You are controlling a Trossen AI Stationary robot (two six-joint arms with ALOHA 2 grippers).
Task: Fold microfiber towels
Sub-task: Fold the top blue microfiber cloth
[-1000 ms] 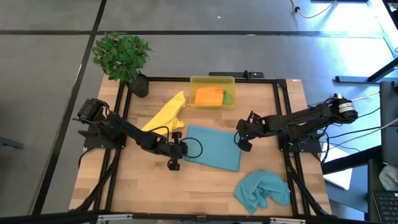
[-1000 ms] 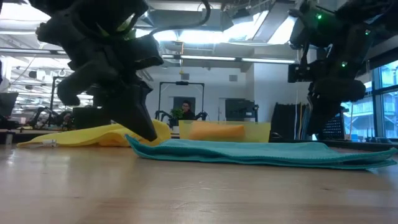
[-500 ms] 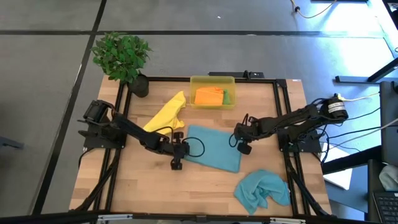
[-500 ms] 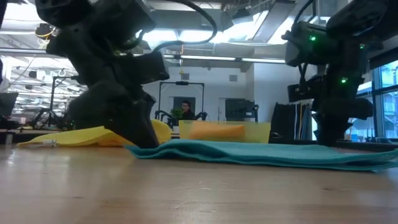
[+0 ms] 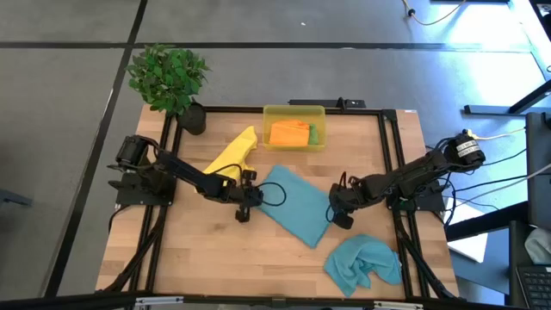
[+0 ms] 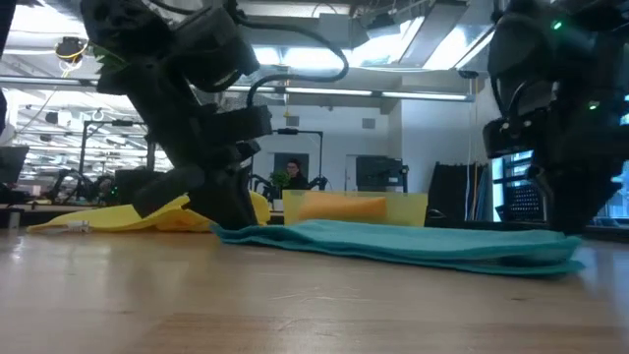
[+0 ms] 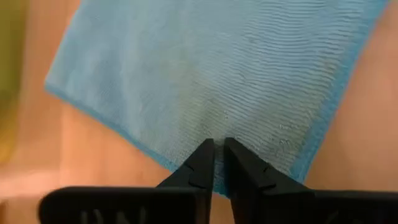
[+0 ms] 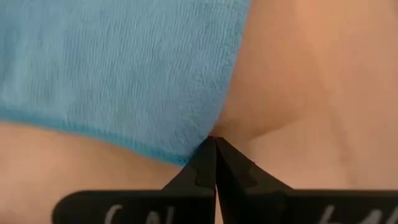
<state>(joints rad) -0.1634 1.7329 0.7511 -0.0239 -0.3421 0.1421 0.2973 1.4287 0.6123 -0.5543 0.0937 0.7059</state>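
Towels are spread over the counter (image 5: 198,258): one teal towel (image 5: 294,205) lies flat mid-counter as a folded strip, a second teal towel (image 5: 363,262) sits crumpled near the front right corner, the yellow towel (image 5: 231,158) lies beside the left arm, and orange and green ones sit in the yellow bin (image 5: 294,127).

The left tool (image 7: 216,155) stands at the strip's near edge, fingers parted only a sliver with cloth between the tips. The right tool (image 8: 215,152) is fully closed at the opposite corner.

For a neat fold, both ends should be pulled evenly so the edges stay square.

Whether the right tool actually pinches fabric is unclear. The green towel is mostly hidden in the bin.
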